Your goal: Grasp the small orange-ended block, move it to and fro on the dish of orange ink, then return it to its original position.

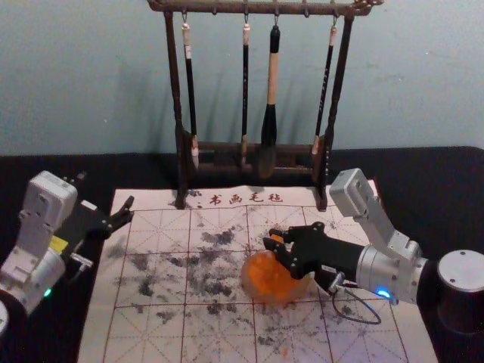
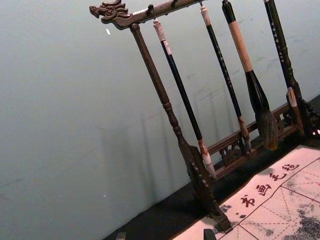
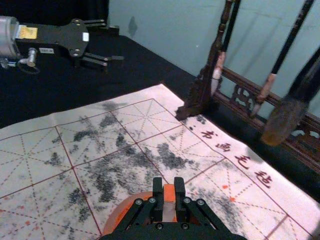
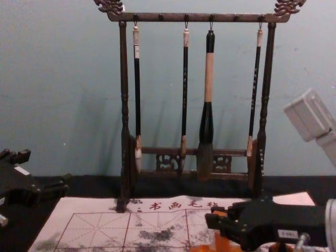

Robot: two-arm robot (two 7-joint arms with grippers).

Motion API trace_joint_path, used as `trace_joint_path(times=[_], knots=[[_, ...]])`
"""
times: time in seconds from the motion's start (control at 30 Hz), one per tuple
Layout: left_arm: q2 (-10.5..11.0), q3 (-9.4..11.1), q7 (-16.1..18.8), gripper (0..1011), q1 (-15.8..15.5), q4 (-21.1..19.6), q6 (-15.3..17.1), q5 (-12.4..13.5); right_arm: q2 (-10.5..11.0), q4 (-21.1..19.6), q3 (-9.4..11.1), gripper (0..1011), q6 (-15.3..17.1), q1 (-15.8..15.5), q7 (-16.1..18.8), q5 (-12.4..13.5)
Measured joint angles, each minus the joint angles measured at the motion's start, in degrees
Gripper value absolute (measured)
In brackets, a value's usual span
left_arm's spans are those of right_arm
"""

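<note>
Far left, the left gripper is idle, its two fingers spread wide with nothing between them, out by the mat's left side. A green light glows on the arm behind it.

Just right of that gripper the grid mat starts, all blotched with black smudges, plus some orange specks around the right gripper. Red characters run along the mat's far edge, farther out than either gripper.

Next over, in the gap between the two grippers and beyond them both, there's the dark wooden brush rack. Four brushes hang off it, and the third one along, the fat brush, is the chunkiest of the bunch.

Then the dish, sitting low under the right gripper's fingers, with bright orange ink in it.

The small block is right between the right gripper's fingertips, orange top end poking up, paler body below, held roughly upright over the dish area. Can't tell if its bottom end actually touches the ink.

Last up, the right gripper reaches in from the right, closed down narrow on that block. Behind it there's a looping cable and a blue light on the arm.
</note>
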Motion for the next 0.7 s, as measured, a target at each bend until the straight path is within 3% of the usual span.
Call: trace_joint_path(times=[0.4,0.7], knots=[[0.0,0.0,0.0,1001,0.0,0.0,0.0,0.0,1.92,-2.68,1.87,87,0.93,-2.13,-0.58,1.03],[0.0,0.0,0.0,1001,0.0,0.0,0.0,0.0,3.4,-5.67,2.19,87,1.28,-4.19,0.08,2.02]])
